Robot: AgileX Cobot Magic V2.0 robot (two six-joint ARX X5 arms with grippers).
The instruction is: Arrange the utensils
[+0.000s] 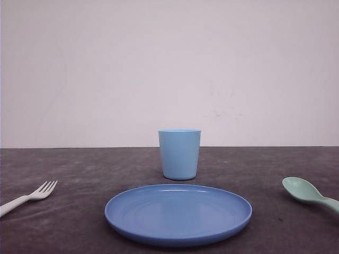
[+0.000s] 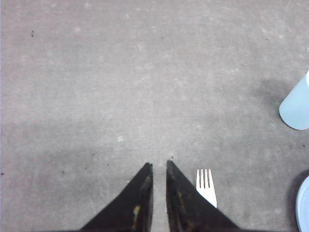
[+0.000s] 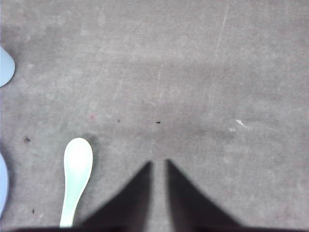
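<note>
A white four-tined fork (image 1: pixel 32 196) lies on the dark table at the front left, tines pointing toward the middle. A pale mint-green spoon (image 1: pixel 304 191) lies at the front right, bowl toward the middle. In the left wrist view my left gripper (image 2: pixel 159 164) hangs above bare table with the fork (image 2: pixel 206 186) just beside one finger; its jaws stand nearly together with nothing between them. In the right wrist view my right gripper (image 3: pixel 158 162) hovers over the table, jaws likewise close and empty, with the spoon (image 3: pixel 77 174) lying apart to one side.
A round blue plate (image 1: pixel 178 211) sits at the front centre, with a light blue cup (image 1: pixel 179 154) upright just behind it. The cup's edge (image 2: pixel 297 108) and the plate's rim (image 2: pixel 304 203) also show in the left wrist view. A pale wall stands behind the table.
</note>
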